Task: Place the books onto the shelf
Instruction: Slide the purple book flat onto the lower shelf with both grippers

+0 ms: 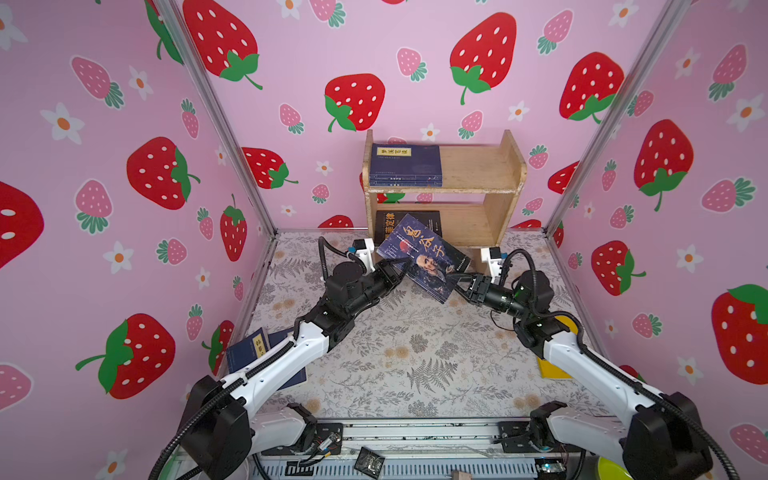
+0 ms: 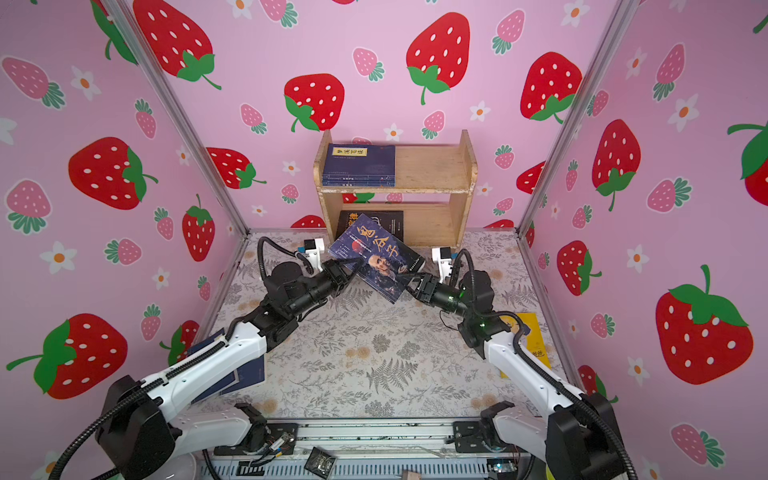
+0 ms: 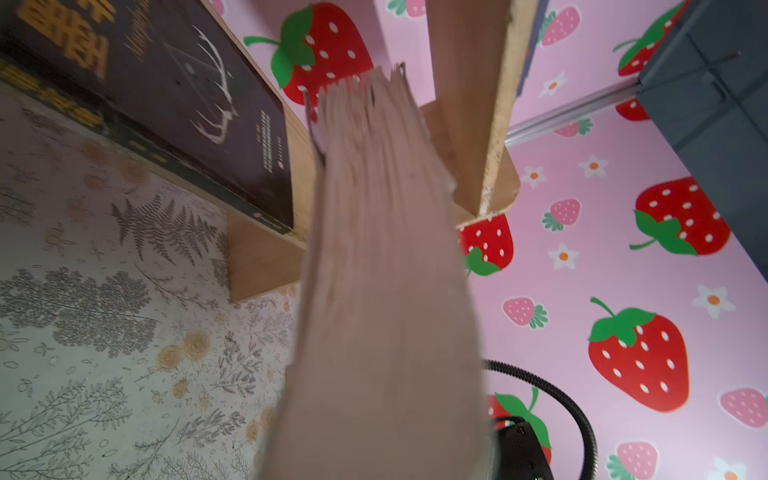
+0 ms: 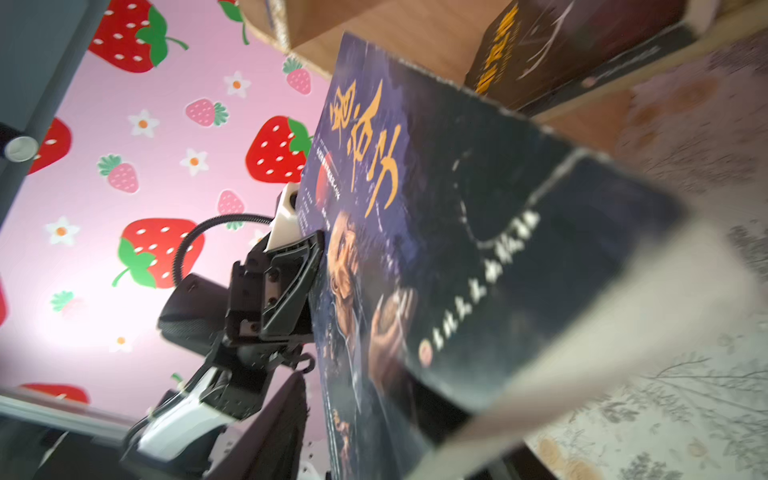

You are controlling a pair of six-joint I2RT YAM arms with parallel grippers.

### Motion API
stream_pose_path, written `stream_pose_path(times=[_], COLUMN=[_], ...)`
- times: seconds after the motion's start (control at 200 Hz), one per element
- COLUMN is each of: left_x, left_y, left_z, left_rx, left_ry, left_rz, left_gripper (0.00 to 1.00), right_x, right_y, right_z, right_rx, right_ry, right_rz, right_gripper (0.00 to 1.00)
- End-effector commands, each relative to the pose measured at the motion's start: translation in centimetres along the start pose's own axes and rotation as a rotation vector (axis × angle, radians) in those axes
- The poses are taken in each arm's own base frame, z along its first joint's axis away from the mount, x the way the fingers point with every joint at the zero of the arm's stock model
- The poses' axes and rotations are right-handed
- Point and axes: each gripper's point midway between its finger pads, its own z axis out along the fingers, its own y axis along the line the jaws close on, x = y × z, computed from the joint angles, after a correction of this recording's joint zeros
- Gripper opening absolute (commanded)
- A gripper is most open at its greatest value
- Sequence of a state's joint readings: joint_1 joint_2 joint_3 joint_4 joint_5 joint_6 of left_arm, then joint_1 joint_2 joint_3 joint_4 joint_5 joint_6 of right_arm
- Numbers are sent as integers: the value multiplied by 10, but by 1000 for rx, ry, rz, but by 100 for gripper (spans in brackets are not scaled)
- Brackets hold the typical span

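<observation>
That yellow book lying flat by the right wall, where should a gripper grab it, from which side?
On the yellow book, probably the edge facing the middle of the table, approached from that side: it lies flat and thin, with the right wall close along its other edge.

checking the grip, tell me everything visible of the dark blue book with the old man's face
The dark blue paperback with an old man's face and gold title characters hangs tilted above the floral table, before the light wooden shelf. Left pincer clamps its edge; right pincer sits open at its opposite corner.
</observation>
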State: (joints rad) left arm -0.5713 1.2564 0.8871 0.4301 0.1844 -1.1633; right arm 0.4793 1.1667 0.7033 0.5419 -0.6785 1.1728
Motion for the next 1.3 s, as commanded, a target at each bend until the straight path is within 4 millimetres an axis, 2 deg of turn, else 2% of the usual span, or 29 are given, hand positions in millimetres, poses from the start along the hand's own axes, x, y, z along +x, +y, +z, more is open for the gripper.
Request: stream_pose_path(times=[0.0,0.12,0.46,0.645,0.96,1.096,1.296], left_x=[-56,-73,-108,-114,-117,-117,-118], left_y=[-35,-44,-38,-31,-8,3,11], left_z=[3,19,59,75,97,105,102], left_rx=[67,91,93,89,52,51,6], left_ry=[-260,-340,-501,-536,-537,-513,-513], left_rz=[-13,-26,-71,-88,-109,-125,-100], left_gripper=[0,0,0,0,0,0,0], right_x=[-44,-59,-95,-115,-139,-140,-138], right_y=[19,12,-19,-33,-54,-69,-89], right_z=[6,15,22,29,58,72,87], right_rx=[-14,24,223,312,348,356,358], right_ry=[-159,-188,-284,-313,-301,-273,-244], right_rz=[-101,-135,-256,-316,-350,-331,-297], right_gripper=[64,66,67,67,66,64,56])
